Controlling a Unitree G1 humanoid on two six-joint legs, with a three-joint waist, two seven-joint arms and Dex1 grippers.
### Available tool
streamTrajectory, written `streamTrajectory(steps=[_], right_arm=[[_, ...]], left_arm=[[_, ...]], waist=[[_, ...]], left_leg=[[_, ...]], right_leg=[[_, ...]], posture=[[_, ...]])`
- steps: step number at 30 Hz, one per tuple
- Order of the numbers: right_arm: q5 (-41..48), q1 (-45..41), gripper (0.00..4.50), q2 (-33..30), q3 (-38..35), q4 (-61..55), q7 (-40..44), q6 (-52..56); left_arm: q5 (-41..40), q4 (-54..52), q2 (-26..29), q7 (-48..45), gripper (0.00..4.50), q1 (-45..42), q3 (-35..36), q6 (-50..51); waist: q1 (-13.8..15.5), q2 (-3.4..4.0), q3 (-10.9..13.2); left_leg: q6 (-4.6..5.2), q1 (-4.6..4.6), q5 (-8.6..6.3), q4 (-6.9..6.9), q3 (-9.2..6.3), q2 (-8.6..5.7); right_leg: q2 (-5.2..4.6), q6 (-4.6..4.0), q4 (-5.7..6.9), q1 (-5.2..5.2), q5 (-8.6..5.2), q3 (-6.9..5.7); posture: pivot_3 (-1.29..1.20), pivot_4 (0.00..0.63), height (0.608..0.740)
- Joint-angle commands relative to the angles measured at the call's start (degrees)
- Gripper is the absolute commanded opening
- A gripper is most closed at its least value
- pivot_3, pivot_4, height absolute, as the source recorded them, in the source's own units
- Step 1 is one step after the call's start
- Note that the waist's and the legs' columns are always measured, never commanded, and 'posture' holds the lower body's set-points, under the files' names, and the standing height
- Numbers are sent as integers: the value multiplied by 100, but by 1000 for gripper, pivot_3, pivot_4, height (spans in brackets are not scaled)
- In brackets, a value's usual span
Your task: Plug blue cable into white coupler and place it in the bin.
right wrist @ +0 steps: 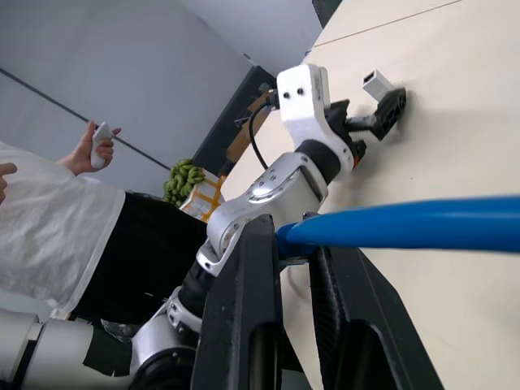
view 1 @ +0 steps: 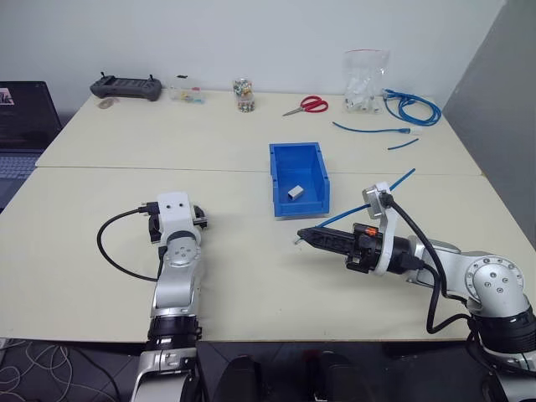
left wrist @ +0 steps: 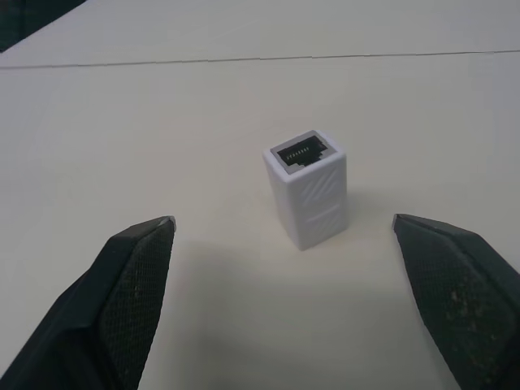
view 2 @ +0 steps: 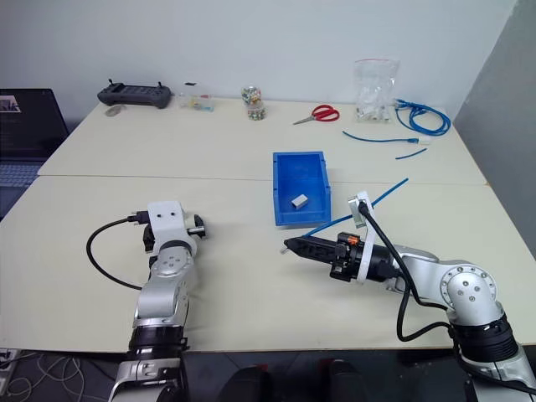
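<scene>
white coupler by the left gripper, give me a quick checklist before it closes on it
1. White coupler stands upright on the table, socket up: ok.
2. Left gripper open, a finger either side of it: ok.
3. Fingers touching it: not yet.
4. Right gripper shut on the blue cable: ok.
5. Cable plug condition: cannot tell.
6. Bin open-topped, already holding another small block: ok.

place: lab/office | cues: pale worktables [view 1: 126, 276]; laptop [view 1: 21, 126]; handheld controller [view 1: 127, 87]; scissors [view 1: 308, 105]

Silver arms, white wrists, black claws, cables.
</scene>
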Motion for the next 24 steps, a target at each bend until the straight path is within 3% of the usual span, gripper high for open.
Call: streamTrajectory(steps=[1, 5, 9, 21, 24], right_arm=[[23, -92, 172, -60, -217, -101, 0, 26], [88, -43, 172, -105, -272, -160, -70, 18], [82, 39, 172, -137, -310, -219, -95, 29], [38, 71, 172, -164, -351, -205, -143, 40], [20, 75, 172, -144, -342, -220, -145, 26]], left_arm=[[-465, 474, -331, 168, 4492, -384, 443, -252], [-663, 548, -557, 298, 4492, -525, 657, -238], [-717, 554, -625, 236, 3867, -619, 638, -380], [-585, 959, -352, 196, 1103, -937, 540, -649], [-577, 886, -295, 151, 777, -897, 529, -542]], waist=[[4, 0, 0], [11, -1, -1], [16, -1, -1], [65, -1, -1], [68, -1, -1]], left_leg=[[0, 0, 0, 0, -1, -1], [0, 0, 0, 1, -2, -3], [-1, 1, 0, 1, 0, -5], [-2, 1, 1, 4, 0, -4], [-2, 0, 1, 4, 0, -4]], right_leg=[[0, 0, 1, 0, 0, -1], [-1, 0, 1, 2, 1, -1], [0, 2, 1, 2, 1, 0], [3, 3, 2, 2, 3, -1], [3, 3, 1, 2, 3, -1]], posture=[[0, 150, 740], [0, 150, 740], [0, 150, 740], [0, 150, 740], [0, 150, 740]])
